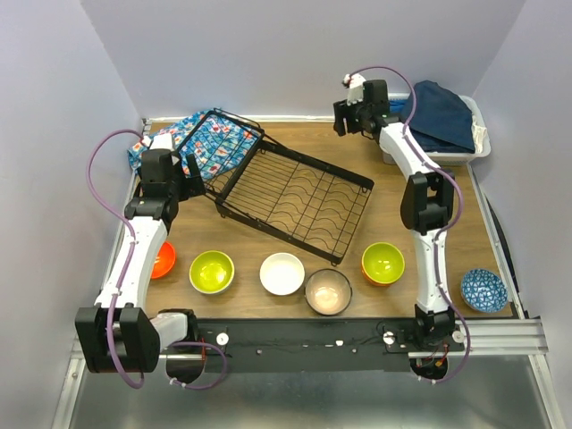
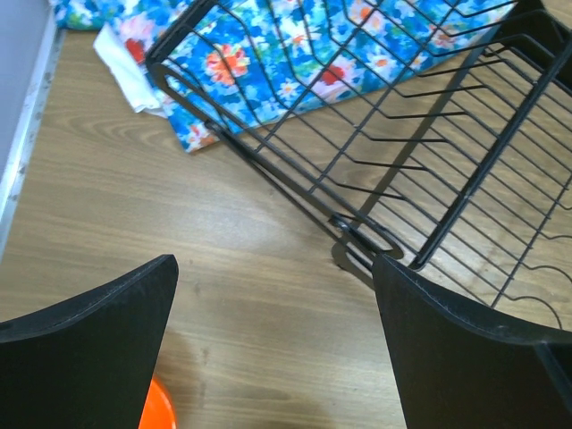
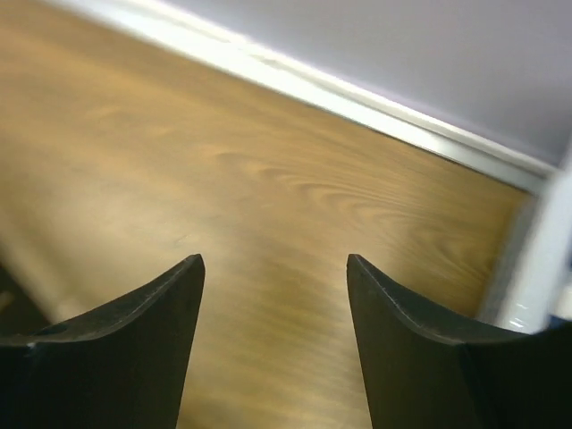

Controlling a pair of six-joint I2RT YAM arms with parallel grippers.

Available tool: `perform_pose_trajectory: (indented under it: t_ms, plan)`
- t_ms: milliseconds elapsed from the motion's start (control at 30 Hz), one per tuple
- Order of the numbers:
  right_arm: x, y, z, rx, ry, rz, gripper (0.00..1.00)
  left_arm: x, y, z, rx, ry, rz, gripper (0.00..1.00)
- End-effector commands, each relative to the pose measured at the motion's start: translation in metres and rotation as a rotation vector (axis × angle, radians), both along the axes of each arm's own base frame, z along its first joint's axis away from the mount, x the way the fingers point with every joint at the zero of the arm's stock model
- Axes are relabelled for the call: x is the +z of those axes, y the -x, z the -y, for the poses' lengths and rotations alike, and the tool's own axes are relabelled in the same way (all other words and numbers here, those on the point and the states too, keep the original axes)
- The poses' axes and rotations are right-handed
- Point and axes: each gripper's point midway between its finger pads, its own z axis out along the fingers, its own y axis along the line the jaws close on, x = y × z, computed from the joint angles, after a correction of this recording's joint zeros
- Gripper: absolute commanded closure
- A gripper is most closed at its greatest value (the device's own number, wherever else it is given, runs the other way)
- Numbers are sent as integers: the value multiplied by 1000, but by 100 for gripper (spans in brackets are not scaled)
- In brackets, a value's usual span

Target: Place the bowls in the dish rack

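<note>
Black wire dish rack [image 1: 295,192], curved dividers, bowls [image 1: 281,273] alongside, left tool [image 2: 273,261] and right tool [image 3: 274,259] released

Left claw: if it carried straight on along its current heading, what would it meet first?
Most likely the bare wooden table, just beside the dish rack corner. The left claw is open, so one finger might clip that corner; depth is unclear.

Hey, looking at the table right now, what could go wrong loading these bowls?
The dish rack sits skewed with one end over the floral cloth, so it may shift under a pushed-in bowl. The open left gripper hangs close to the rack's corner wires and might snag them.
</note>
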Motion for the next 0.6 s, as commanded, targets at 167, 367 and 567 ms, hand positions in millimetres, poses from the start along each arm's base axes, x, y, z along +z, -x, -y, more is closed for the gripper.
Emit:
perform_pose_trajectory:
  t_ms: [167,367,567]
  plan:
    - [-4,119,-54,703,-2,-187,26,3,4,-12,32,-18,-7,1]
    - [-16,136,-50,761,19,-223,26,-14,7,-13,47,-16,-50,1]
    - [-35,137,-47,772,53,-271,26,-42,15,-2,73,106,-124,1]
